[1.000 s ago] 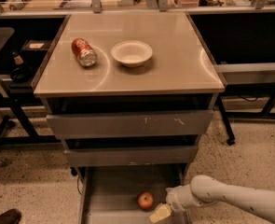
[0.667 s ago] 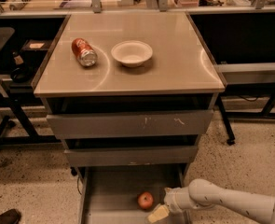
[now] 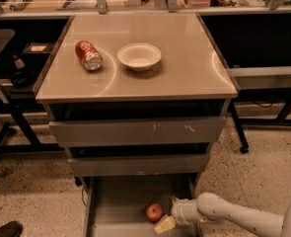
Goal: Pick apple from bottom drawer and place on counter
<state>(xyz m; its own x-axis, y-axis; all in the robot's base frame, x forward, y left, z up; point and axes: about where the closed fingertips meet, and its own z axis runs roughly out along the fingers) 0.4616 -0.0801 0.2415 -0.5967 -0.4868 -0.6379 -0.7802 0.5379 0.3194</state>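
End effector (image 3: 166, 222) nearer, R of apple (image 3: 154, 212)

I see pincer (image 3: 168, 214) inside bottom drawer (image 3: 115, 206). Apple (image 3: 154, 212) just left of pincer, in same drawer. Tabletop (image 3: 184, 58) well above pincer; can (image 3: 88, 55), then bowl (image 3: 139, 56) on it, up-left.

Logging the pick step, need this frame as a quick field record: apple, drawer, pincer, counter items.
apple: lying in the bottom drawer, toward its front right
bottom drawer: pulled open
pincer: low inside the drawer, just right of the apple
counter: holds a red can on its side and a white bowl upright; no apple there
stage: apple not yet lifted
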